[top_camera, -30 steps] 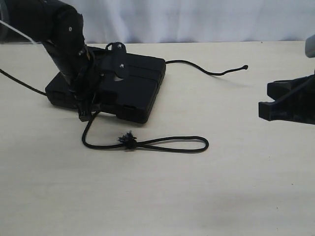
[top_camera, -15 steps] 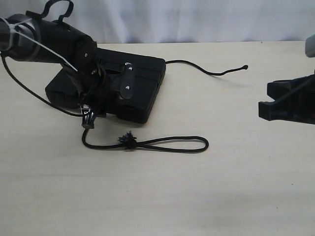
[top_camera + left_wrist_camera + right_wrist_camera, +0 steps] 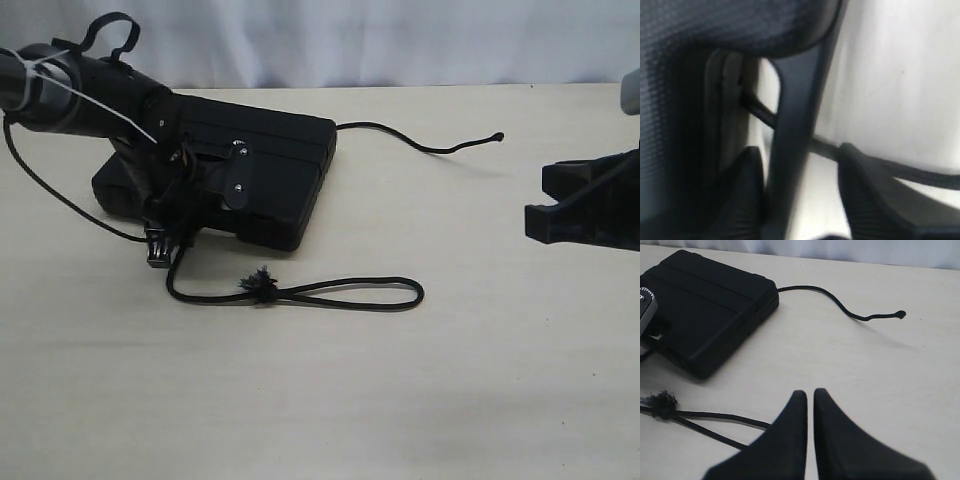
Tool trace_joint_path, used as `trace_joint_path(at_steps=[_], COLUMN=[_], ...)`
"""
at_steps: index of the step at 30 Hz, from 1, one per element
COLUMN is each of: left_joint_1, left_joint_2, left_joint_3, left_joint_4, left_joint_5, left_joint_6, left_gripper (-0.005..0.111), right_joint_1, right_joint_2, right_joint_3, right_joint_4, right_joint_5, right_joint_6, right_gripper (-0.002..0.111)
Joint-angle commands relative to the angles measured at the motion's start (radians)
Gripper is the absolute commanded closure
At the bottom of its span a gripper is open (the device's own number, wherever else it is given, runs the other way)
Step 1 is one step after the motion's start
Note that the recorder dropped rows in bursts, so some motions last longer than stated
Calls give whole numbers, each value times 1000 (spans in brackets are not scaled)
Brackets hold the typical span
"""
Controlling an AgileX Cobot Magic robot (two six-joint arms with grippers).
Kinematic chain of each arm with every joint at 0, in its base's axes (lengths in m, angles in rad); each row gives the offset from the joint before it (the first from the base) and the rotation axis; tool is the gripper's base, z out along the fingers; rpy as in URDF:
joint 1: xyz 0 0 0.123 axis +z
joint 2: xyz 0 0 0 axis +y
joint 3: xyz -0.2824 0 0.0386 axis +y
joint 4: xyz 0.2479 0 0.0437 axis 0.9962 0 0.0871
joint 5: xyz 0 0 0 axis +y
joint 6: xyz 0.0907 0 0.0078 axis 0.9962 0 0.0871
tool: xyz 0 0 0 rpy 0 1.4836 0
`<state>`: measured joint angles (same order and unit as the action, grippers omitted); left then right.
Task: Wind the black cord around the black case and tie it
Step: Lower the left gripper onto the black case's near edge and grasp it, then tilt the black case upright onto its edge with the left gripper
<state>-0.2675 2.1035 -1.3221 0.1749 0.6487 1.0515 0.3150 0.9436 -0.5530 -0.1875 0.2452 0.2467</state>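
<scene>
Black case [image 3: 290, 160] shut; left claw [image 3: 797, 150] spread beside it, right claw [image 3: 810, 392] pressed together.

Looks matte black throughout; white zip tie [image 3: 100, 100] and silver screw heads [image 3: 239, 184] on left arm [image 3: 80, 72]; tapered fingers [image 3: 795, 415] on right gripper [image 3: 810, 394].

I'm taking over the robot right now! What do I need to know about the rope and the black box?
Left gripper: at the middle of the black case's near side, jaws apart, with the black cord running between them, not visibly pinched.
Right gripper: shut, empty, off to the right, clear of both.
Cord: the loop and frayed knot lie on the table in front of the case; the knotted tip lies past its far-right corner.
Done: no turn over the lid, no tie.
To do: wrap the cord around the case, then tie it.
</scene>
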Motion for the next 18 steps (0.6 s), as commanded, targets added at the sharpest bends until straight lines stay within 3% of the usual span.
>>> trace_joint_path(at_steps=[1,4,8,18], left_joint_1=[-12,-24,-30,-30], left_joint_2=[-9,-34,-99,-137], left_joint_3=[-7,-7,-20,-134], left_joint_4=[-1,-16,-87,-339], left_joint_5=[95,134,172,515], left_joint_6=[-3,-15,-65,-143], left_gripper=[86,106,107,107], right_joint_1=[2,2,2,2], right_joint_2=[1,1,1,1], right_joint_3=[-2,-2,-2,-2], right_joint_4=[-8,-8,-8,-4], right_joint_5=[-10,-6,14,26], right_joint_6=[-8,-8,-8,-8], right_gripper=[104,104,104,104])
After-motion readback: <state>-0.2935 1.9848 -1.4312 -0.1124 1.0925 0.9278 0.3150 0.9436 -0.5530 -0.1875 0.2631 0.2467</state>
